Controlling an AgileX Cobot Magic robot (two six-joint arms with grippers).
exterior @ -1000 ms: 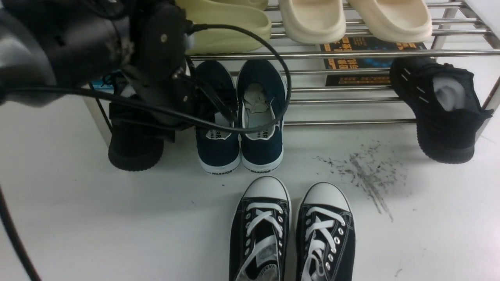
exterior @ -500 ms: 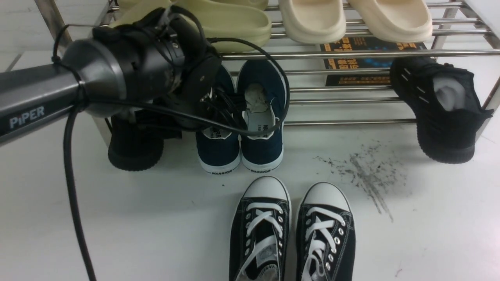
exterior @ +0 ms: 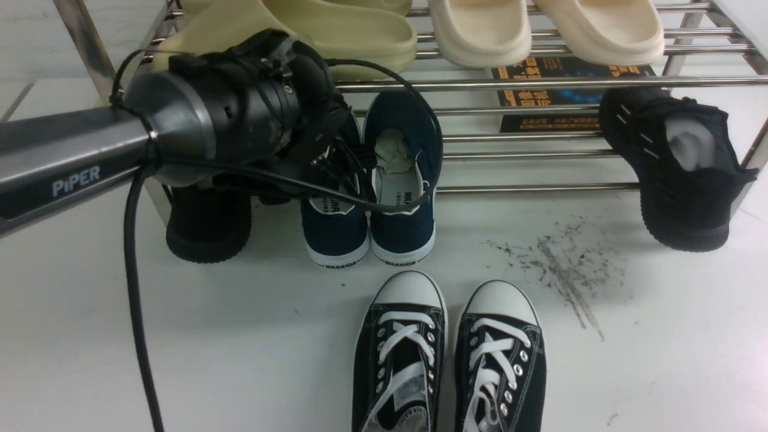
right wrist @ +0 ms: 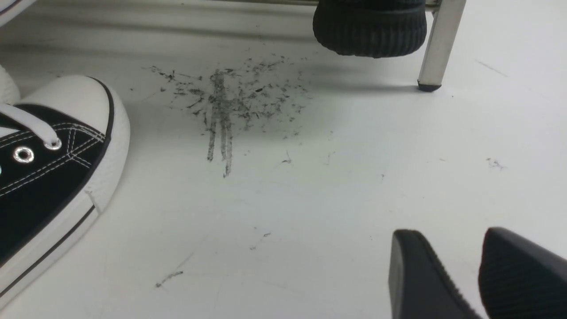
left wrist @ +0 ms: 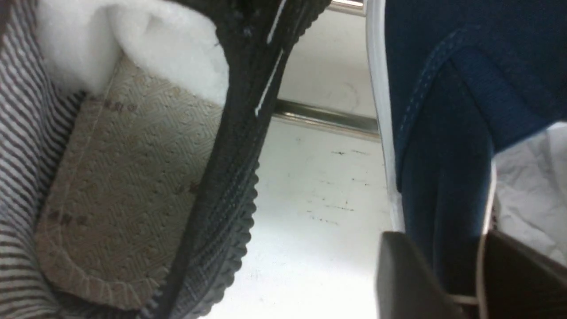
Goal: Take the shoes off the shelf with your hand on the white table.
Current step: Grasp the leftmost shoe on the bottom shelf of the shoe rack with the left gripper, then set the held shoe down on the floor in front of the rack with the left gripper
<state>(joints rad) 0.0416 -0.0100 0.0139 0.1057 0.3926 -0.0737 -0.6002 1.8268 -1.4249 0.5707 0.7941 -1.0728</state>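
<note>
Your left gripper (left wrist: 447, 266) is partly open around the collar of one of the navy shoes (exterior: 399, 204), one finger inside, one outside. The pair sits on the shelf's (exterior: 540, 188) bottom tier, toes deep inside, heels poking out front. Your pull should run lengthwise, straight out of the shelf.

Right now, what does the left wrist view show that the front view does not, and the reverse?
Only the left wrist view: the left gripper straddling the side wall of one of the navy shoes, and the tan insole inside the black knit sneaker. Only the front view: the black lace-up sneakers, the pale slippers on the upper tier, the grey scuff. Both: the navy shoes, the black knit sneaker, a chrome shelf bar, the white table.
</note>
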